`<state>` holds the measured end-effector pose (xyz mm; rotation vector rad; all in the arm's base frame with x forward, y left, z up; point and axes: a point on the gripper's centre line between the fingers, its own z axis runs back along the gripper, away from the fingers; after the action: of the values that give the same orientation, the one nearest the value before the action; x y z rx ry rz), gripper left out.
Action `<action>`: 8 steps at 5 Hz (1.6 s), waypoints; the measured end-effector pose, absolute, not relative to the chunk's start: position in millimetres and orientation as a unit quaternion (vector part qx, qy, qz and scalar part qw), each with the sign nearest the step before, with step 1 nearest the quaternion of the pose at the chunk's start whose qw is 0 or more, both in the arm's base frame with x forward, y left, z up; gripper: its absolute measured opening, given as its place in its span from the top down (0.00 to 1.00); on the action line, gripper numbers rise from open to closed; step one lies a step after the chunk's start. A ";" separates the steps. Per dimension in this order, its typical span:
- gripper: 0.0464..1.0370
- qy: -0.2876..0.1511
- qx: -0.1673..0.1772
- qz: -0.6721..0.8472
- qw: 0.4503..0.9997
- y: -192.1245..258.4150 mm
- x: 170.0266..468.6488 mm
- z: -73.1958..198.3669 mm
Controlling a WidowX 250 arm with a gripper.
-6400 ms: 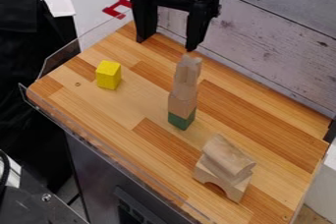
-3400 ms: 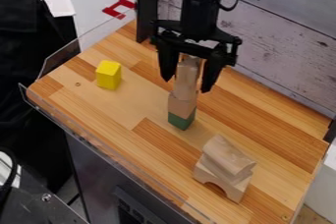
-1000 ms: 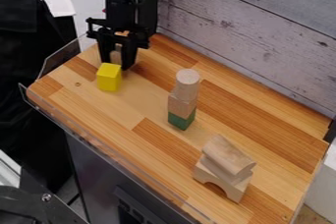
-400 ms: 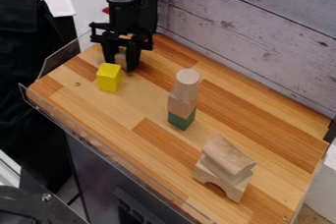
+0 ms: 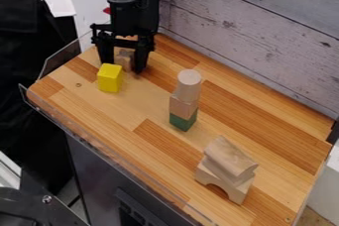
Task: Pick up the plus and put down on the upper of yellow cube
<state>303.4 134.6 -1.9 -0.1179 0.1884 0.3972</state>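
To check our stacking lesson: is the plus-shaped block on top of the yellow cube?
No, the yellow cube has a bare top, and the plus-shaped block is behind it.

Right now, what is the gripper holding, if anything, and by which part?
Nothing appears held: the gripper is open, with the plus between its spread fingers.
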 end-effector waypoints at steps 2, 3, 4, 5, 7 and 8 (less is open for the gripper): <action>0.04 0.002 -0.046 0.163 0.986 131.9 296.9 80.9; 0.04 0.000 -0.018 0.139 0.990 121.4 286.1 106.5; 0.04 0.007 -0.015 0.116 0.993 94.5 273.7 114.3; 0.04 0.012 -0.058 0.094 0.994 67.5 259.6 119.2; 0.04 0.018 -0.069 0.081 0.994 38.6 253.6 121.9; 0.04 0.017 -0.045 0.070 0.996 29.4 256.1 120.7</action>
<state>256.1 29.4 120.7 -0.0902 0.0347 0.1409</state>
